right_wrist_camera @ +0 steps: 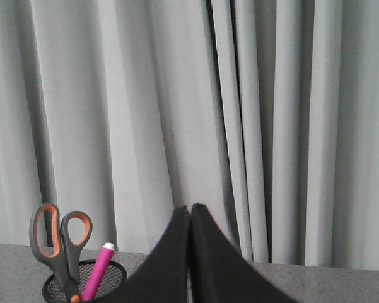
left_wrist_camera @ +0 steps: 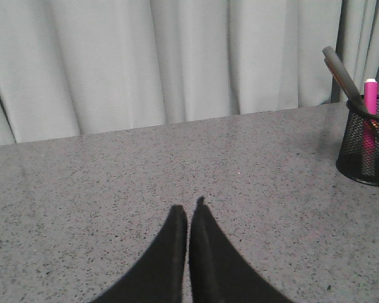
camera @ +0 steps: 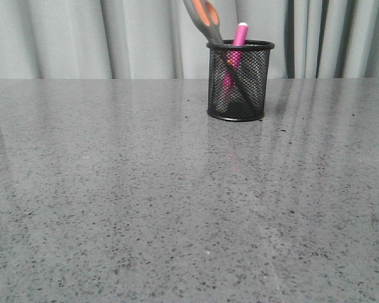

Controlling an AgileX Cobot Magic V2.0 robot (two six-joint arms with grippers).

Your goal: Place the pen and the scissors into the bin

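The black mesh bin [camera: 238, 82] stands upright at the back of the table, right of centre. The magenta pen [camera: 238, 36] and the scissors [camera: 205, 17] stand inside it, handles and white end sticking out above the rim. The bin [left_wrist_camera: 367, 151], pen [left_wrist_camera: 369, 104] and scissors [left_wrist_camera: 340, 71] also show in the left wrist view, far from my left gripper [left_wrist_camera: 190, 206], which is shut and empty over bare table. In the right wrist view my right gripper [right_wrist_camera: 190, 207] is shut and empty, with the bin [right_wrist_camera: 50, 289], scissors [right_wrist_camera: 57, 237] and pen [right_wrist_camera: 99, 271] beside it.
Grey pleated curtains [camera: 82, 38] hang behind the speckled grey table [camera: 145, 202]. Neither arm shows in the front view.
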